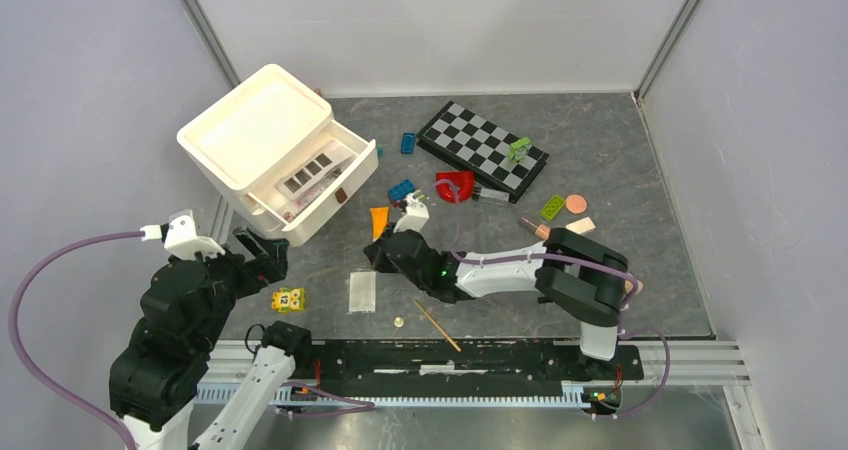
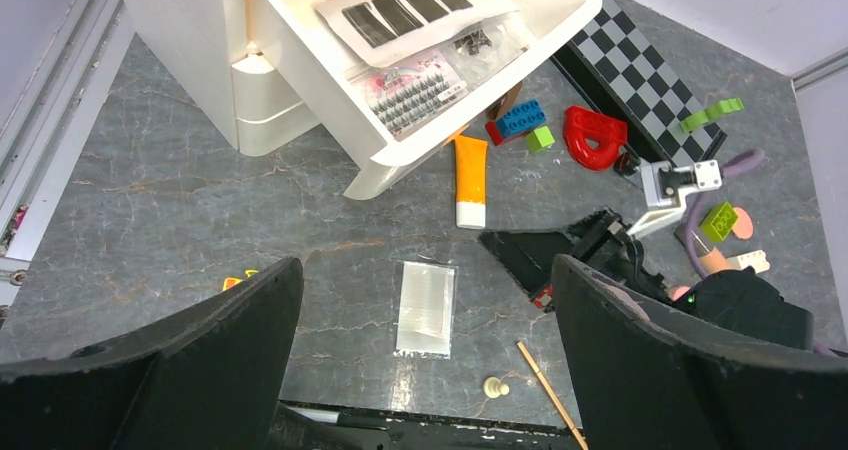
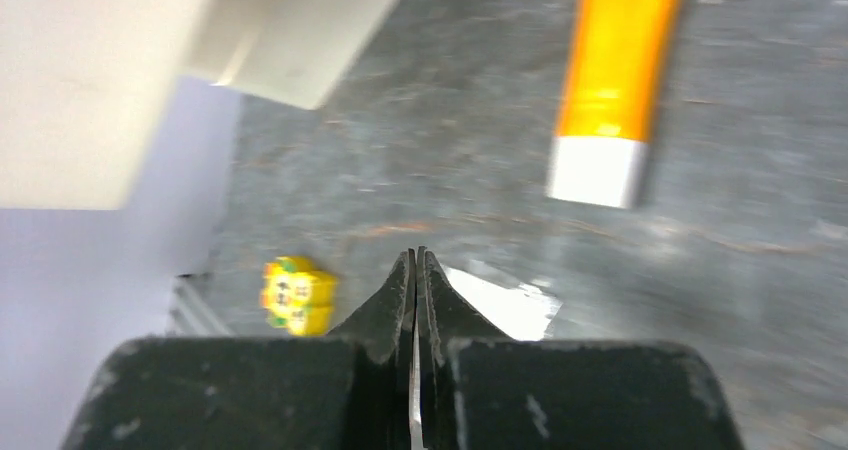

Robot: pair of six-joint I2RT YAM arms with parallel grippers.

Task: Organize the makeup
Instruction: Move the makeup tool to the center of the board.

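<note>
Hovering pinched shut, the right tool is sitting nearer than the wide-open left tool to the orange tube, which is lying just ahead, white cap toward it.

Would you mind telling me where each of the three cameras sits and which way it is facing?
Top external: above and behind the bases, looking down at the table; both arms show, left end effector and right end effector.
Left wrist: on the left arm, looking forward and down at the open drawer; its spread fingers frame the bottom.
Right wrist: low over the table, facing the orange tube; its closed fingers show.
Shared: all three show the orange tube and the clear sachet.
</note>
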